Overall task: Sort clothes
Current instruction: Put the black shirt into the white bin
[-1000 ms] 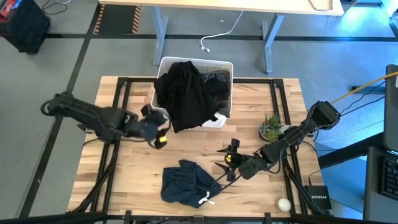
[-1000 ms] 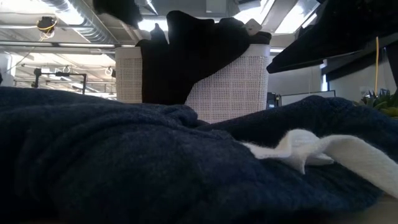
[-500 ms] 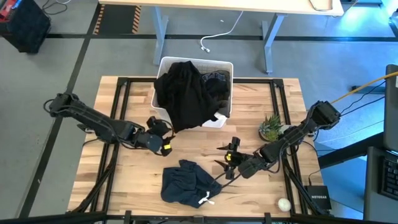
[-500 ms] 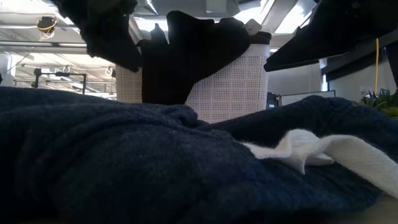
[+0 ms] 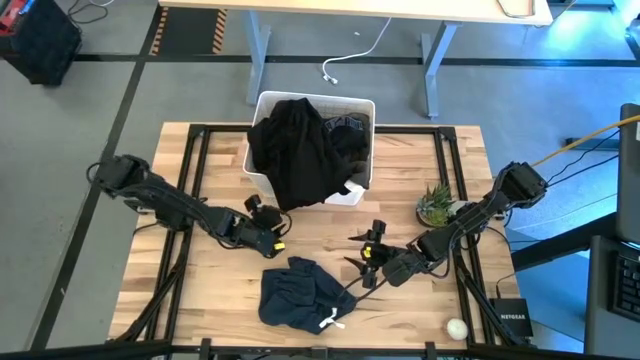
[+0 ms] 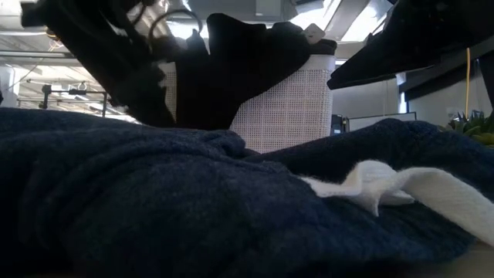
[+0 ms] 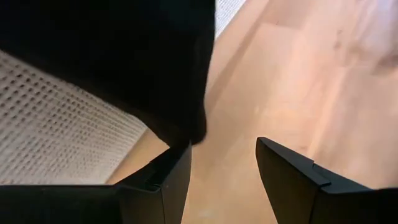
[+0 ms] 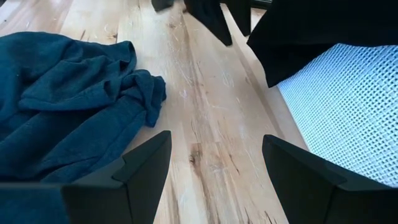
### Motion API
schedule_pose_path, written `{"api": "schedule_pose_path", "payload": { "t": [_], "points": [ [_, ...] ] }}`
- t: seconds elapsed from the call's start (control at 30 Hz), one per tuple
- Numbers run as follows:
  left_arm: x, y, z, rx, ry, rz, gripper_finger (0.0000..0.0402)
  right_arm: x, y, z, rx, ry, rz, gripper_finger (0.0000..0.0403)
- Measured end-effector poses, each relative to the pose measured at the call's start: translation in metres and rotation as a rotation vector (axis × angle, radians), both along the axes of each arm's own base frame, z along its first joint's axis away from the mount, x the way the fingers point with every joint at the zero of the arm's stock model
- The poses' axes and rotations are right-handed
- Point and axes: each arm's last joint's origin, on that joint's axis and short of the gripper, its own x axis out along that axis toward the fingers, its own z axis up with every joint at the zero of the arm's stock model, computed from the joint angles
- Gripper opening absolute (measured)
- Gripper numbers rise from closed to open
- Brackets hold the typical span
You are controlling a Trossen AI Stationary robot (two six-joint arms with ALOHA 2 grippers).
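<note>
On the wooden table point(image 5: 215, 280), the left gripper point(image 5: 272, 240) is hovering just off the white bin point(image 5: 352, 192), at about seven o'clock from it, its fingers point(image 7: 283, 174) standing spread with nothing between them. A black garment point(image 5: 295, 150) is draping over the bin's near wall. The right gripper point(image 5: 362, 262) is waiting at about three o'clock from the table's middle, fingers point(image 8: 308, 174) spread wide and empty. The dark navy shorts point(image 5: 298, 295) with a white drawstring point(image 5: 330, 320) are lying crumpled at six o'clock, near the front edge, between the two grippers.
</note>
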Motion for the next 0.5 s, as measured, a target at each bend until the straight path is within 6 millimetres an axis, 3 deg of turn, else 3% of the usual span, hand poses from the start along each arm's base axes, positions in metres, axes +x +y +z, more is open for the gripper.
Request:
{"api": "schedule_pose_path", "payload": {
  "t": [0.3, 0.4, 0.5],
  "points": [
    [0.027, 0.016, -0.023, 0.132, 0.051, -0.068, 0.0174, 0.0, 0.0, 0.0, -0.004, 0.001, 0.003, 0.0269],
    [0.036, 0.024, -0.018, 0.167, 0.001, -0.076, 0.0174, 0.0, 0.0, 0.0, -0.004, 0.001, 0.003, 0.0269],
    [0.048, 0.029, 0.001, 0.246, -0.067, -0.075, 0.0174, 0.0, 0.0, 0.0, -0.005, 0.001, 0.003, 0.0269]
  ]
}}
